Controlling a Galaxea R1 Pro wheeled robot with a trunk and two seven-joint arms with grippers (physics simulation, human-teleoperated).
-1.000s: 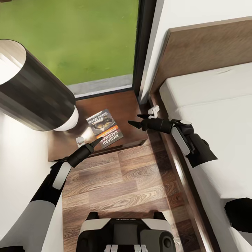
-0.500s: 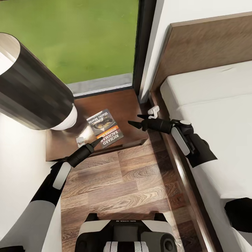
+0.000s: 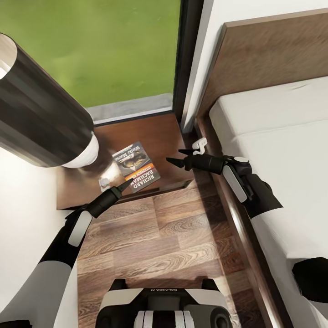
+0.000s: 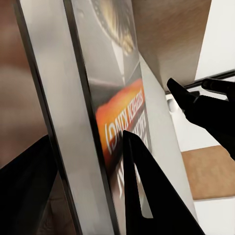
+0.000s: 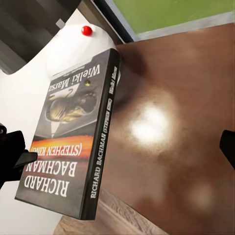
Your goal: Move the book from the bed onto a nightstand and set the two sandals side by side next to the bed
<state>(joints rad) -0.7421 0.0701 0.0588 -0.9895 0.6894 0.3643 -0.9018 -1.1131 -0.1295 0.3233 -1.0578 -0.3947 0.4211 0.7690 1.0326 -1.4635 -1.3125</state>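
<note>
We find the book (image 3: pixel 136 166) held in the left gripper above the nightstand (image 3: pixel 157 136) at centre left of the head view, cover up, one corner reaching the front edge nearest the plank floor (image 3: pixel 168 232). We judge that the book part of the task is not yet done, with the sandals left to deal with.

The left gripper (image 3: pixel 124 186) sits at that near corner of the book; from above, its dark tip hides how the jaws stand. The left wrist view fills the gap: the jaws are spread, one dark finger (image 4: pixel 147 191) over the orange band of the cover and the other on the far side of the book's edge, with the book pinched between them. We take this as a hold, the book being carried.

The right gripper (image 3: pixel 176 156) hangs with jaws spread and empty just right of the book, in front of the bed (image 3: pixel 282 136), probably on standby.

The right wrist view gives us what the head view lacks: the spine and the book's thickness, and the glossy nightstand top. The head view shows the striped lamp shade (image 3: pixel 36 123) at upper left and the headboard (image 3: pixel 269 54) at upper right.
</note>
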